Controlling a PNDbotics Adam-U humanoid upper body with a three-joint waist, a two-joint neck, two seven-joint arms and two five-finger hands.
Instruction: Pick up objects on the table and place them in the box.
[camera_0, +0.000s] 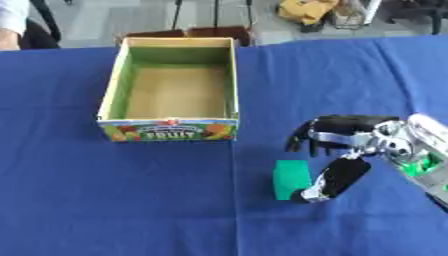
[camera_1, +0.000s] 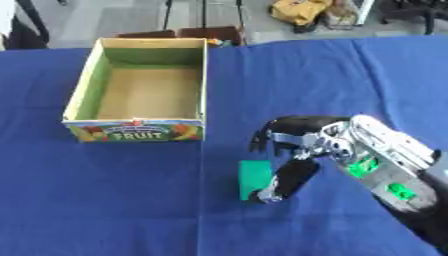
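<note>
A small green block (camera_0: 289, 179) lies on the blue table, in front of and to the right of the box. My right hand (camera_0: 339, 131) comes in from the right and hovers just over the block. Its fingers (camera_0: 302, 140) curve down behind the block and its thumb (camera_0: 332, 181) rests against the block's right side. The hand stands open around the block, not closed on it. The open cardboard fruit box (camera_0: 169, 128) stands at the back left with nothing visible inside it. My left hand is out of sight.
The blue cloth (camera_0: 131, 200) covers the whole table. Behind the far edge are dark chair legs and a yellow bag (camera_0: 306, 10) on the floor. A person's sleeve (camera_0: 10, 22) shows at the top left corner.
</note>
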